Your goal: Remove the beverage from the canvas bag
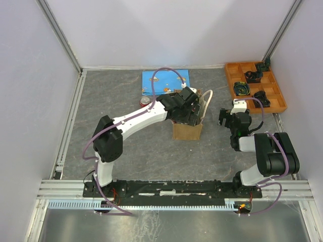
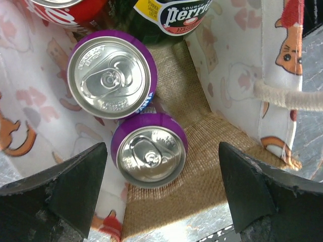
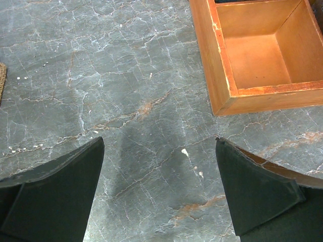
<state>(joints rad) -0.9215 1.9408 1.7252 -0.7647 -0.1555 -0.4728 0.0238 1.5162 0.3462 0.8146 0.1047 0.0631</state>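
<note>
The canvas bag [image 1: 187, 131] stands mid-table, its cream handle [image 2: 290, 99] to the right in the left wrist view. That view looks straight down into the bag at the beverages: two purple cans [image 2: 151, 155] [image 2: 112, 75], a red can [image 2: 70, 10] and a green Perrier [image 2: 171, 15], all upright on the burlap floor. My left gripper [image 2: 162, 151] hangs open above the bag's mouth, its fingers straddling the nearer purple can without touching it. My right gripper [image 3: 159, 140] is open over bare table to the right of the bag, holding nothing.
An orange compartment tray [image 1: 276, 91] with small dark parts sits at the back right, its corner [image 3: 222, 96] close to the right gripper. A blue printed mat [image 1: 165, 81] lies behind the bag. A red can [image 1: 146, 101] stands on the table beside the left arm.
</note>
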